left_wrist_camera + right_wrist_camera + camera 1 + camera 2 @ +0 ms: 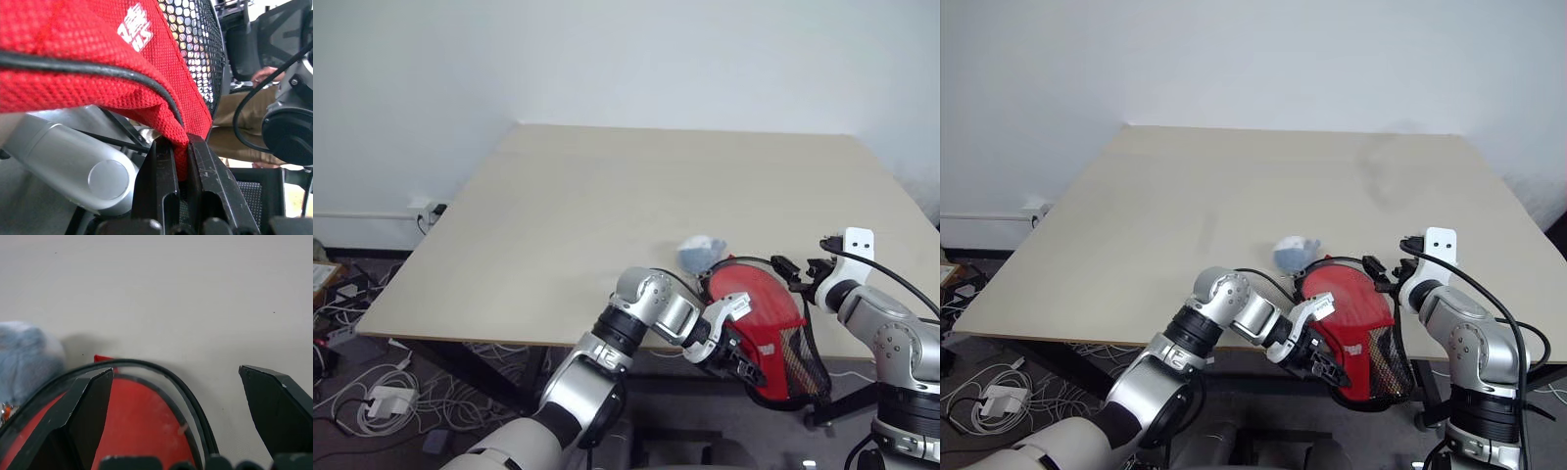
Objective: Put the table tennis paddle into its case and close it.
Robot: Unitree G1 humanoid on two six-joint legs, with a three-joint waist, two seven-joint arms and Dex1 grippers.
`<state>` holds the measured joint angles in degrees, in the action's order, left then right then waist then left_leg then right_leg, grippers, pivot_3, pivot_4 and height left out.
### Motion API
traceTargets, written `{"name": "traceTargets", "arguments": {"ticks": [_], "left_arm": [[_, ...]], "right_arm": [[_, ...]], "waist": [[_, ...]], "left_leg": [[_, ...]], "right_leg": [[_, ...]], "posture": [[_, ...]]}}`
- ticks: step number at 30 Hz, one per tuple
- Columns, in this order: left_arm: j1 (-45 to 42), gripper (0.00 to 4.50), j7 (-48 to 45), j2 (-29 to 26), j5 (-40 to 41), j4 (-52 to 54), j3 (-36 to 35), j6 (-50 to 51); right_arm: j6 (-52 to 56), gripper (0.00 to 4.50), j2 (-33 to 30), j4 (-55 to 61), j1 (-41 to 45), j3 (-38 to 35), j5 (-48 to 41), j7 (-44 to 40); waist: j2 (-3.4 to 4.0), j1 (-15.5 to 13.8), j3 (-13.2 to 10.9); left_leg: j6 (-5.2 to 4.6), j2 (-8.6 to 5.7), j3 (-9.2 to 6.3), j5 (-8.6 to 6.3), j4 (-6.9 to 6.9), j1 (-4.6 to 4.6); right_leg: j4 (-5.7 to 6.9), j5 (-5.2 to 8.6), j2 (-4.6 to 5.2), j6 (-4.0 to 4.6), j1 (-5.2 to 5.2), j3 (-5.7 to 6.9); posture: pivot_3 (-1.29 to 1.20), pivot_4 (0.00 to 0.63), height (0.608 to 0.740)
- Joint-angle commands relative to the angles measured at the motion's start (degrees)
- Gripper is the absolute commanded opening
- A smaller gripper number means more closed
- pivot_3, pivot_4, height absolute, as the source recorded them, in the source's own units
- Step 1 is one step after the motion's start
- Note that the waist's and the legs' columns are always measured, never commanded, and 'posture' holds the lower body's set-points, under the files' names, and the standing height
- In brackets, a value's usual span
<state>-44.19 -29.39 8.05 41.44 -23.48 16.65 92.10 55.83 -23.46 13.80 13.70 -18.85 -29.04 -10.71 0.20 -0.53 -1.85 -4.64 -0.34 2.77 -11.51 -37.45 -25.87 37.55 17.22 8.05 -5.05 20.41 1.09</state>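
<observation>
The left gripper [180, 161] has its two black fingers pressed together on a fold of the case [759, 313], pinching the red fabric at its lower edge, just beside the black mesh end. The case hangs tilted off the near edge of the table [607, 206], its round red part up by the tabletop and its mesh end lower, between the two arms. The right gripper [178, 396] stands spread wide and holds nothing; one finger [88, 406] lies over the round end of the case, the other [279, 406] over bare table. A small grey-blue soft lump [701, 252] rests on the table just beyond the case.
</observation>
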Motion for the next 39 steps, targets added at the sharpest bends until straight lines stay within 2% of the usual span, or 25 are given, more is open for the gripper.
{"name": "traceTargets", "arguments": {"ticks": [1, 4, 8, 11, 15, 19, 21, 25, 29, 32, 39], "left_arm": [[1.5, 0.04, -0.2, 3.9, 1.3, 2.2, -2.3, 0.4], [1.4, 0.78, -0.6, 2.9, 1.4, 3.0, -2.2, 0.4], [-0.1, 2.12, -1.1, 0.8, 1.1, 1.9, -2.9, 0.4], [-1.3, 2.12, -2.9, -3.0, 1.3, 2.5, -1.5, 0.4], [-1.0, 2.12, -8.1, -11.6, 2.4, 12.5, 1.4, -1.5], [0.5, 2.12, -15.1, -23.4, -0.4, 24.4, 6.9, -11.5], [1.6, 2.12, -17.0, -27.2, -2.2, 27.4, 8.3, -16.3], [3.3, 2.12, -17.9, -29.5, -6.6, 27.6, 7.5, -26.6], [0.5, 2.12, -14.1, -25.7, -13.1, 17.0, 3.8, -38.0], [-2.0, 2.15, -15.7, -24.4, -15.0, 12.3, 2.3, -43.0], [-8.9, 2.15, -18.2, -21.7, -20.0, -0.2, 0.4, -52.4]], "right_arm": [[-0.9, 4.47, -0.5, 2.2, 0.9, -0.3, 0.3, 0.1], [-0.8, 4.47, -0.4, 1.7, 1.1, -0.2, -0.1, -0.3], [-1.0, 4.47, -0.5, 1.1, 2.0, 0.7, 0.0, -0.8], [-1.4, 4.47, -0.4, 0.2, 2.6, 1.5, 0.3, -0.9], [-1.8, 4.47, 0.0, -0.4, 3.6, 2.0, 0.0, -1.3], [-1.4, 4.47, -0.2, 0.0, 3.8, 2.4, -1.0, -2.7], [-1.4, 4.47, -0.6, 0.8, 3.5, 3.3, -1.1, -3.8], [-2.4, 4.47, -1.4, 2.8, 2.1, 5.9, -0.7, -6.6], [-3.4, 4.47, -1.9, 5.3, -1.0, 10.4, -0.2, -10.2], [-5.3, 3.89, -2.6, 5.7, -2.8, 13.2, 1.9, -11.0], [-6.7, 1.46, -1.4, 3.1, -3.8, 15.0, 3.3, -11.0]], "waist": [[0.00, 0.0, 0.0], [0.00, 0.0, 0.0], [0.00, 0.0, 0.0], [0.00, 0.1, 0.0], [0.04, 0.4, 0.0], [0.09, 0.5, 0.0], [0.10, 0.4, 0.0], [0.09, 0.2, 0.0], [0.07, 0.0, 0.0], [0.02, 0.1, 0.0], [-0.02, 0.1, -0.1]], "left_leg": [[0.00, 0.00, 0.00, 0.00, 0.00, 0.00], [-0.03, 0.00, 0.00, 0.02, -0.01, 0.00], [-0.17, 0.00, 0.00, 0.10, -0.01, 0.00], [-0.17, 0.01, 0.00, 0.09, -0.01, 0.00], [-0.15, 0.01, 0.02, 0.11, 0.04, 0.00], [0.08, 0.07, 0.05, 0.03, 0.08, 0.03], [0.11, 0.04, 0.07, 0.02, 0.10, 0.04], [0.10, 0.00, 0.06, 0.02, 0.08, 0.04], [0.05, -0.11, 0.06, 0.05, 0.03, 0.05], [-0.15, -0.23, 0.06, 0.14, 0.01, 0.05], [-0.21, -0.22, 0.06, 0.12, -0.04, 0.04]], "right_leg": [[0.00, 0.00, 0.00, 0.00, 0.00, 0.00], [0.00, 0.00, 0.00, 0.00, 0.00, 0.00], [0.00, 0.00, 0.00, 0.00, 0.00, -0.01], [0.01, 0.00, -0.01, 0.00, 0.01, -0.01], [0.02, 0.00, -0.06, 0.01, 0.04, -0.03], [0.01, 0.00, -0.06, 0.01, 0.04, -0.06], [0.00, 0.00, -0.06, 0.01, 0.01, -0.04], [-0.02, 0.00, -0.04, 0.01, 0.00, -0.02], [-0.01, -0.01, -0.10, 0.01, -0.03, 0.00], [0.00, 0.00, -0.13, 0.00, -0.02, -0.02], [-0.01, 0.00, -0.14, -0.01, -0.02, -0.01]], "posture": [[0.00, 0.000, 0.715], [0.00, 0.000, 0.715], [0.00, 0.000, 0.715], [0.00, 0.000, 0.715], [0.00, 0.000, 0.715], [0.00, 0.000, 0.715], [0.00, 0.000, 0.715], [0.00, 0.000, 0.715], [0.00, 0.000, 0.715], [0.00, 0.000, 0.715], [0.00, 0.000, 0.715]]}}
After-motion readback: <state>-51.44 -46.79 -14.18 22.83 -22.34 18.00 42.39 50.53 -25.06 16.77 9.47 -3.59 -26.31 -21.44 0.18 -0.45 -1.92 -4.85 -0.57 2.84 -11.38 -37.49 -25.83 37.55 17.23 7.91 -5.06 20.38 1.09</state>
